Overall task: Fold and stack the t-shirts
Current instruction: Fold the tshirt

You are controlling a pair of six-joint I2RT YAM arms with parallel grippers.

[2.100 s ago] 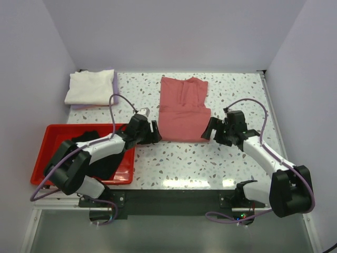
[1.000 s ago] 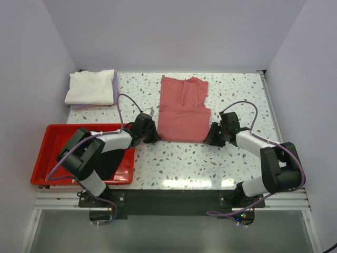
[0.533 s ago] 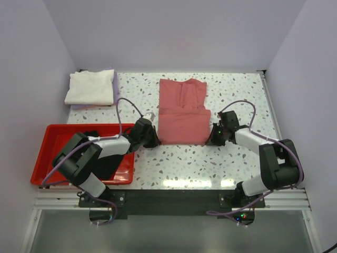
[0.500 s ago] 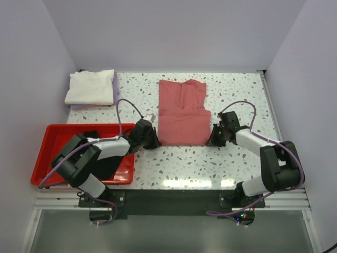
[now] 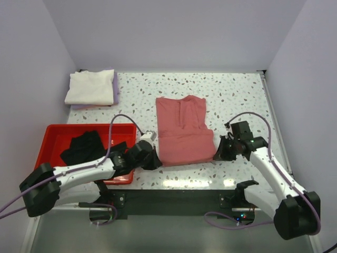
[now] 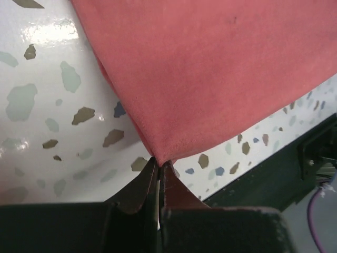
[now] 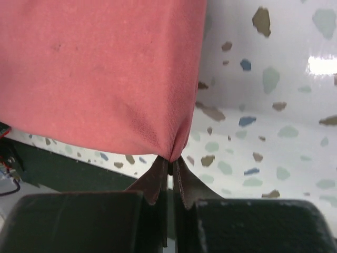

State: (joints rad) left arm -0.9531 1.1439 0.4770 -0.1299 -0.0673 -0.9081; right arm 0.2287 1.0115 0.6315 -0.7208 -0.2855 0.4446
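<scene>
The speckled white desk (image 5: 237, 95) fills the workspace. Two white-and-black arms reach in from its near edge: the left arm (image 5: 84, 169) stretches low across the front of the tray, and the right arm (image 5: 271, 168) angles in from the right.

A salmon shirt (image 5: 183, 132) lies in the middle of the desk, folded into a long panel. Its collar points toward the far side and its near edge sits close to the desk's front edge.

A red tray (image 5: 52, 132) sits at the near left, and a crumpled black shirt (image 5: 84, 147) lies inside it. In the far left corner a folded cream shirt (image 5: 92, 87) rests on top of a lavender shirt (image 5: 115, 87). Only a thin strip of the lavender one shows, along the right and near sides.

The left jaws are closed on the near left corner of the salmon shirt. In the left wrist view the cloth (image 6: 210, 68) draws down to a point pinched between the two dark fingers (image 6: 138, 190), with the speckled desk (image 6: 42, 105) beside it. The right jaws are closed on the near right corner. In the right wrist view the cloth (image 7: 95, 68) gathers into small creases where the fingers (image 7: 152, 182) clamp it, just above the desk surface (image 7: 263, 132). Between the two gripped corners the shirt's near edge runs roughly straight, with the right corner a little farther from the front than the left.
</scene>
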